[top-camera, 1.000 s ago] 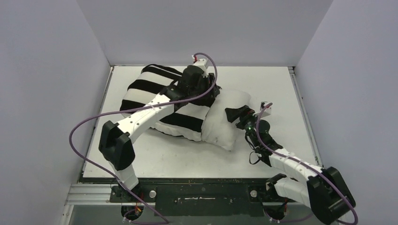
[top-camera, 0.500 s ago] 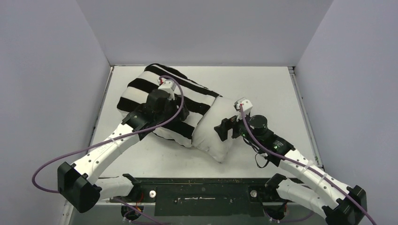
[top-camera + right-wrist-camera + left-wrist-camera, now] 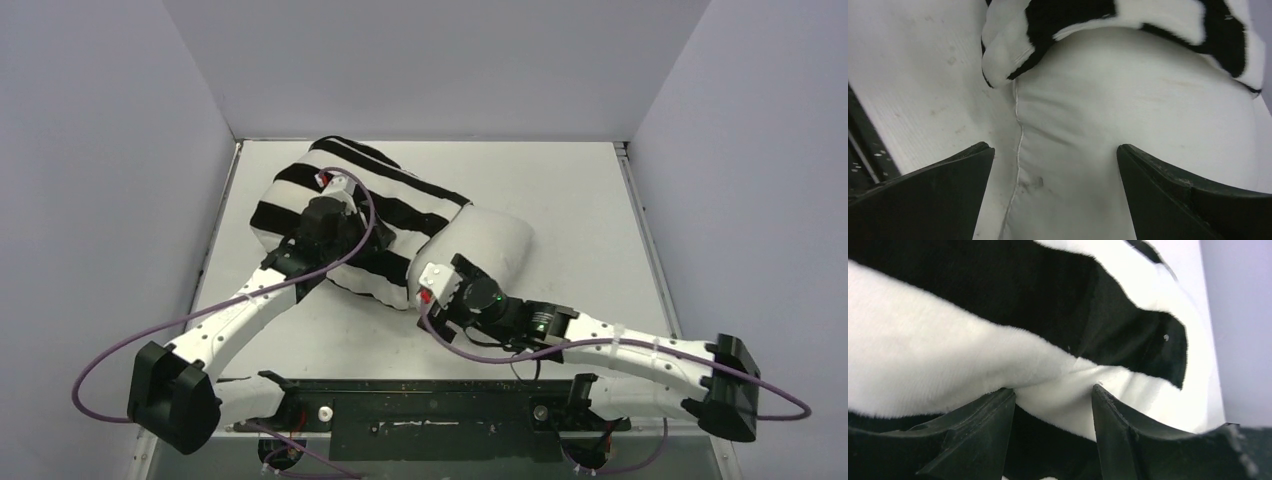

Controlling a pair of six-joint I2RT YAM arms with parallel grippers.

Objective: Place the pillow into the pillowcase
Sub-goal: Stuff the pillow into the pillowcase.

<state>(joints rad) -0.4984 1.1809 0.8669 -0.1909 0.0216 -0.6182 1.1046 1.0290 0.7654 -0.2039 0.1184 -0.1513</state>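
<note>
The black-and-white striped pillowcase [image 3: 300,190] lies at the table's left rear with the pillow partly inside it. The pillow's off-white end [image 3: 490,240] sticks out of its right side. My left gripper [image 3: 365,240] is pressed down on the middle of the pillowcase [image 3: 923,365]. In the left wrist view a bulging fold of striped cloth fills this gripper [image 3: 1053,390], and creases run out from both fingertips. My right gripper [image 3: 462,272] is at the pillow's near side. It stands wide open [image 3: 1055,150] astride the pillow [image 3: 1128,100] beside its seam, just below the pillowcase's rim [image 3: 1148,15].
The white table [image 3: 570,180] is boxed in by grey walls on the left, back and right. The right arm lies low along the near edge. A purple cable loops off the table's left front.
My left gripper drew back from the pillowcase mouth to the middle of the case. The right arm swung from the pillow's right to its near side and opened wider. The exposed pillow end now looks rounder.
</note>
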